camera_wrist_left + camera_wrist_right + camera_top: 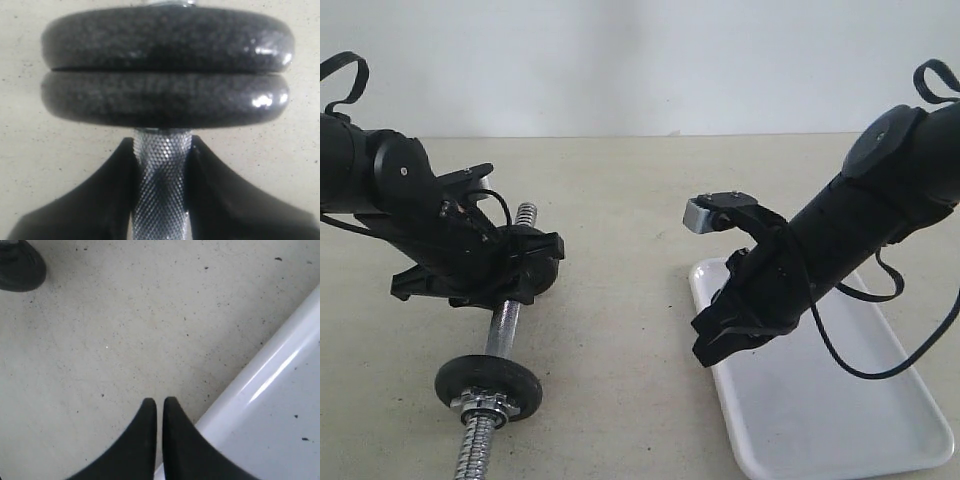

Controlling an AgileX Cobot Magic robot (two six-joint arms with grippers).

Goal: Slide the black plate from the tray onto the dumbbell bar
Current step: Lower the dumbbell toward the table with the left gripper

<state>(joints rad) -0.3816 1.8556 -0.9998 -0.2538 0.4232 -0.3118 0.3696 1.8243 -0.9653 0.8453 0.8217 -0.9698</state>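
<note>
Fingers of the left gripper (pixel 520 283) (pixel 162 144) clenched on either side of the knurled middle of the short chrome steel dumbbell bar (pixel 504 325) (pixel 161 195), grasping it. Bar flat on the beige speckled tabletop (pixel 620 200) at the left of the scene, running from a far threaded end (pixel 526 214) to a near threaded end (pixel 472 452).

Black plate of iron, small, flat and round (pixel 485 378), seated on the near part of the bar, standing on edge, with a chrome collar nut (pixel 480 404) against its near side. Shown close in the left wrist view, two alike on the far part of the bar: one black disc (pixel 165 97) nearest the fingers, second black disc (pixel 165 40) just beyond, face to face and touching, only a thin seam between.

Right gripper (pixel 712 348) (pixel 160 402) closed, black fingertips drawn together with only a thin slit between, grasping no object. Placed above the tabletop just beside the left rim of the white glossy rectangular tray (pixel 820 420) (pixel 272 372), towards its far-left corner. Tray on the right of the scene, well apart from the bar. Rounded black edge of one disc (pixel 17 265) at the margin of the right wrist view, well apart from those fingertips.
</note>
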